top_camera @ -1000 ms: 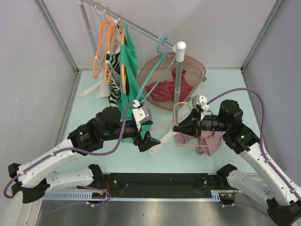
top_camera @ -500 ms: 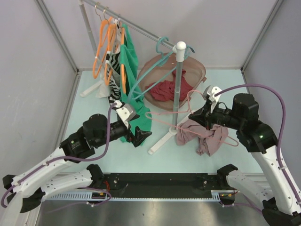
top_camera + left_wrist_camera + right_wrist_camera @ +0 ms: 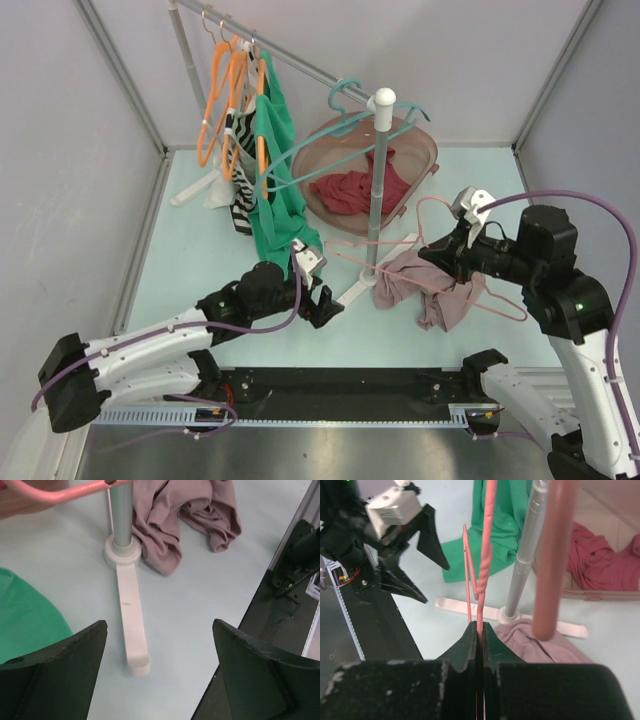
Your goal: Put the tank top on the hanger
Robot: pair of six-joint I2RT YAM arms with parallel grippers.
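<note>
The right gripper [image 3: 480, 630] is clenched on the thin light-pink wire hanger [image 3: 485, 565], pinching it where the wire twists below the hook, and holds it tilted above the pale blue-green surface [image 3: 200, 230]. One arm of the hanger reaches left past the grey upright rack post [image 3: 375, 190]. The other runs out right toward the grey side wall, where little room is left.

The dusty mauve-pink tank top [image 3: 430, 290] lies crumpled on the surface under the hanger. It is just right of the post, and one fold presses against the round collar at the post's base. None of it is on the hanger.

The left gripper [image 3: 325, 305] is spread wide and grasps nothing. It sits low, near the end of the rack's white flat foot [image 3: 131, 625], with the hem of the hanging green garment [image 3: 280, 200] just behind it. Bare surface lies between the foot and the black rail [image 3: 340, 385] along the near edge.

Farther back, a translucent brownish tub [image 3: 420, 140] holding a dark red garment [image 3: 350, 190] sits just behind the post. A teal hanger [image 3: 345, 100] and some orange hangers [image 3: 215, 100] crowd the slanting bar above.
</note>
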